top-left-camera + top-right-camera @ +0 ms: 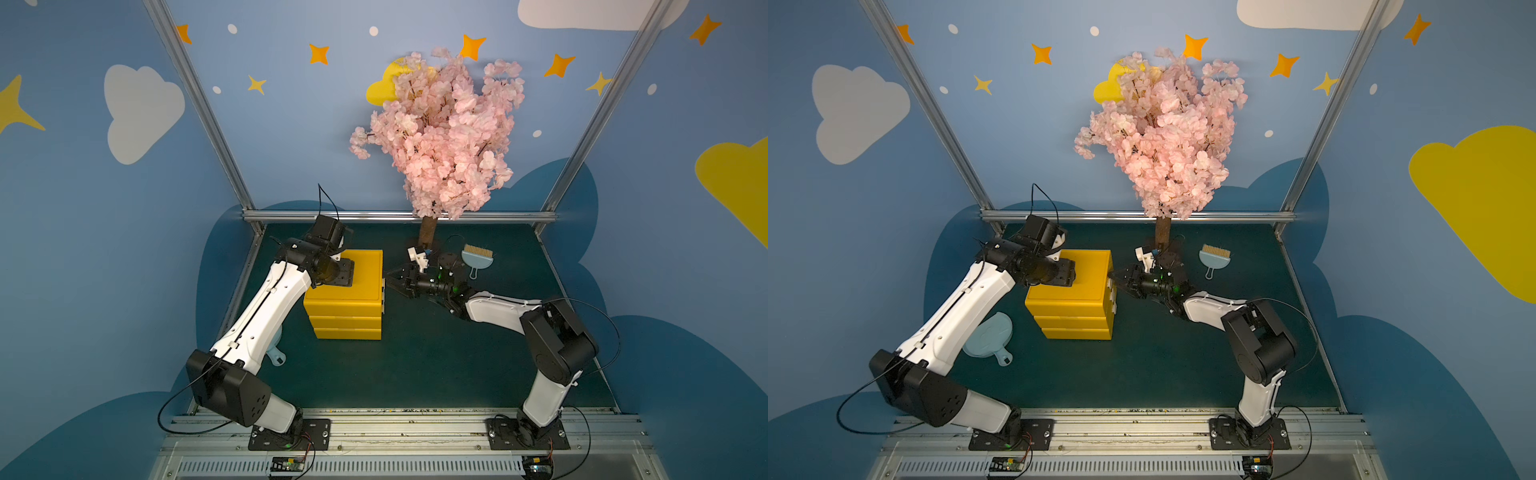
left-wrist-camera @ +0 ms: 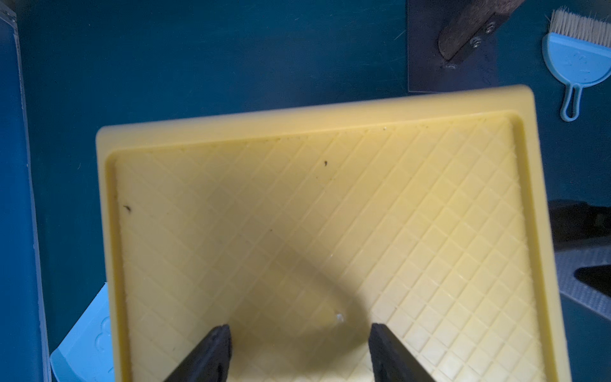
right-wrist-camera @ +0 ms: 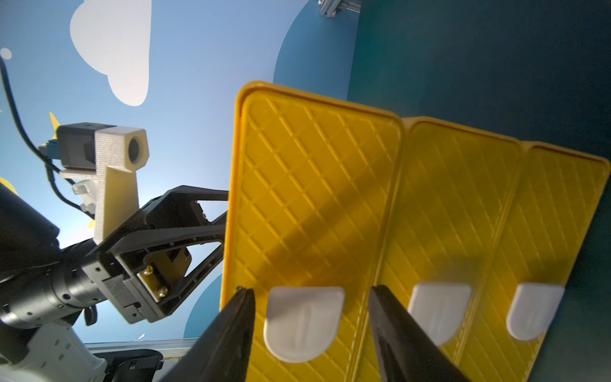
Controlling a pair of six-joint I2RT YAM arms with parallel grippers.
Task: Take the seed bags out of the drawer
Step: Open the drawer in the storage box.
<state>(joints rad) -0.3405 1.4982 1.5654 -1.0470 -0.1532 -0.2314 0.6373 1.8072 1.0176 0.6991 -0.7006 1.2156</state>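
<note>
We find the drawer (image 3: 314,185) pushed in at the top of the yellow cube (image 1: 345,305); any seed bags are hidden from us. The right gripper (image 3: 310,290) stands at the drawer's front, jaws partly apart on either side of the white tab (image 3: 302,325) (no grip on it that we can see). The left gripper (image 2: 299,330) is over the cube's top, jaws wide, holding nothing. A brush (image 1: 476,255) lies near, behind the right gripper.

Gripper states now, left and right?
left gripper: open, empty, over the yellow cabinet.
right gripper: open, jaws straddling the top drawer's white tab, not gripping.
</note>
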